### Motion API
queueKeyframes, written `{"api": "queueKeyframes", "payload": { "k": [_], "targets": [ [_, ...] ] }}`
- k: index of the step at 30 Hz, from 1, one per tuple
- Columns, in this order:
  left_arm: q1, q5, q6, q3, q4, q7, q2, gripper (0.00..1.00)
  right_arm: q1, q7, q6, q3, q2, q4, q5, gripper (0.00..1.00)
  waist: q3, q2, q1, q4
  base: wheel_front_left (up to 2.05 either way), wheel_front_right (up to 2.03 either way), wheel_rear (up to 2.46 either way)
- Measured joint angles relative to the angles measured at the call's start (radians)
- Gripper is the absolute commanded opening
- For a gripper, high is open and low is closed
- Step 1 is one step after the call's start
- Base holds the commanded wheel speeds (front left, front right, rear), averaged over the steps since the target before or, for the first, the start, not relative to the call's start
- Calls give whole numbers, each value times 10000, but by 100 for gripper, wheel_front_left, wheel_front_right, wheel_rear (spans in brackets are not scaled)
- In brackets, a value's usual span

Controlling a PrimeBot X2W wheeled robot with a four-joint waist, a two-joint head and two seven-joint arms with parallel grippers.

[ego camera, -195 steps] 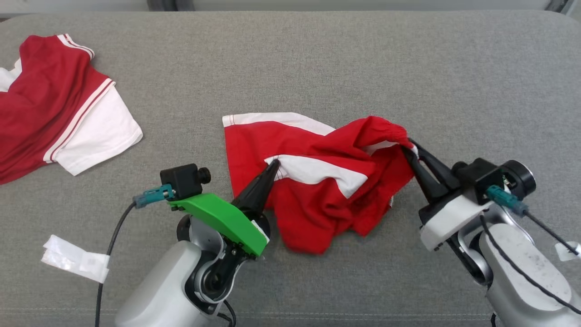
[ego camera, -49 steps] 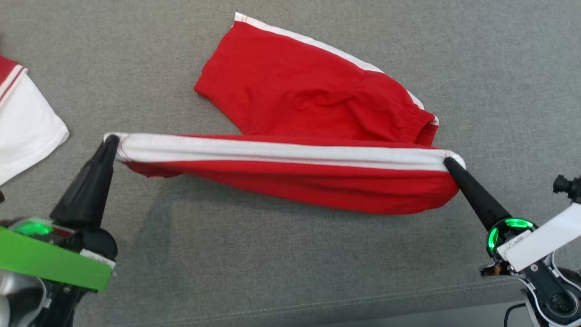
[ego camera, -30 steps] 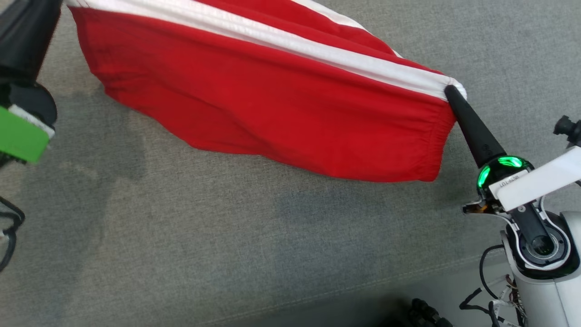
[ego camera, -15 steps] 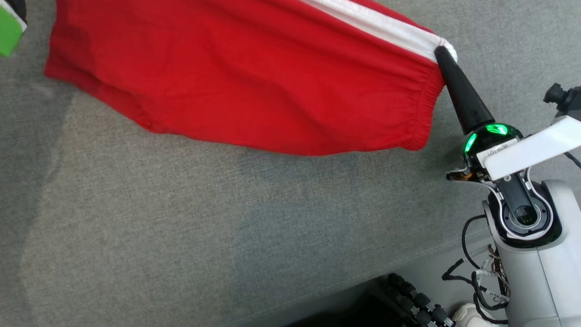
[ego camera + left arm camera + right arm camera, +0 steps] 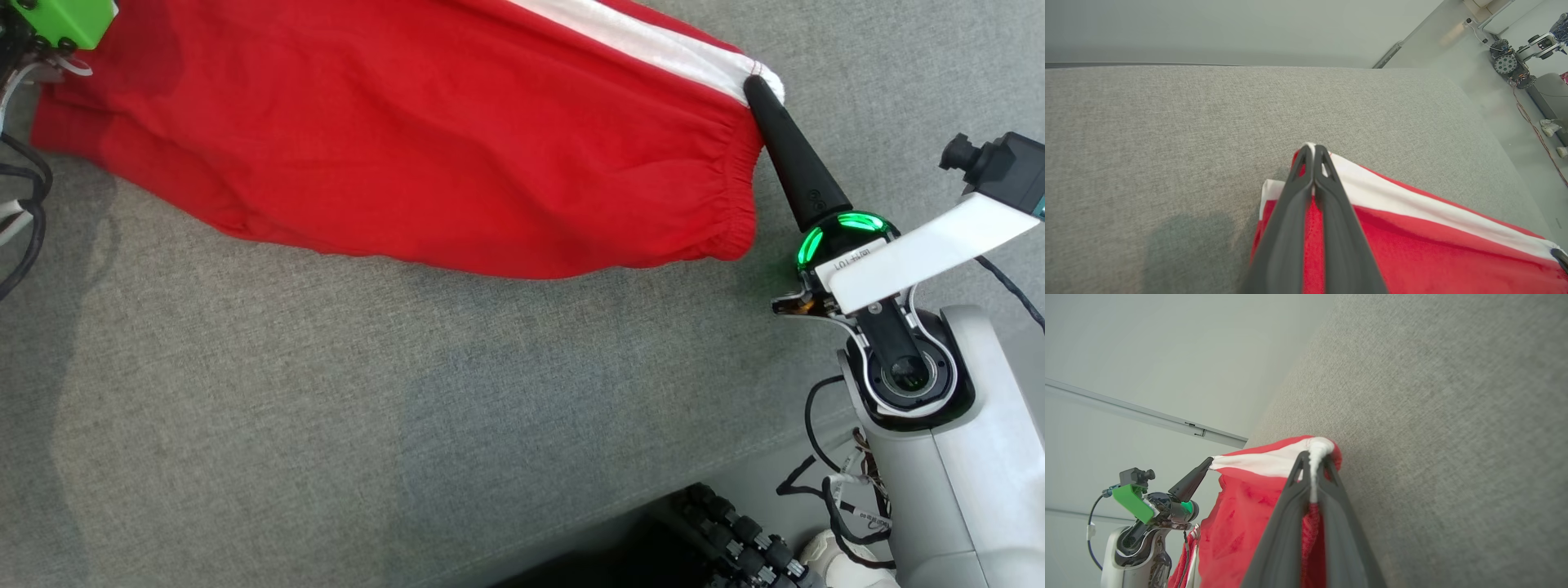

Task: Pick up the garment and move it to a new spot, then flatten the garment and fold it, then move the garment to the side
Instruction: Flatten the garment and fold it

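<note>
Fingers (image 5: 796,171) of the right gripper (image 5: 758,84) are clamped together on the white-striped waistband corner of the red shorts (image 5: 424,139), which hang stretched over the gray cushion (image 5: 326,425). Farther off, the left gripper (image 5: 1314,148) pinches the hem corner, its 2 fingers pressed tight.

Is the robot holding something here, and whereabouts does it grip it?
Yes: the red shorts, stretched between both grippers by the white side stripe. The right gripper pinches its waistband end, the left gripper its other end.
</note>
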Motion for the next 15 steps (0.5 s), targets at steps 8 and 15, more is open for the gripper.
{"api": "queueKeyframes", "payload": {
  "k": [8,15],
  "targets": [
    [-158,75,2,-188,725,-125,-380,100,-230,-502,-2,-255,75,399,-146,100,-267,0,0,173,0,0,0],
    [-12,-104,-17,-359,1335,-458,-993,100,-244,-686,86,-255,-6,460,-378,100,-737,0,0,319,0,0,0]
  ]
}}
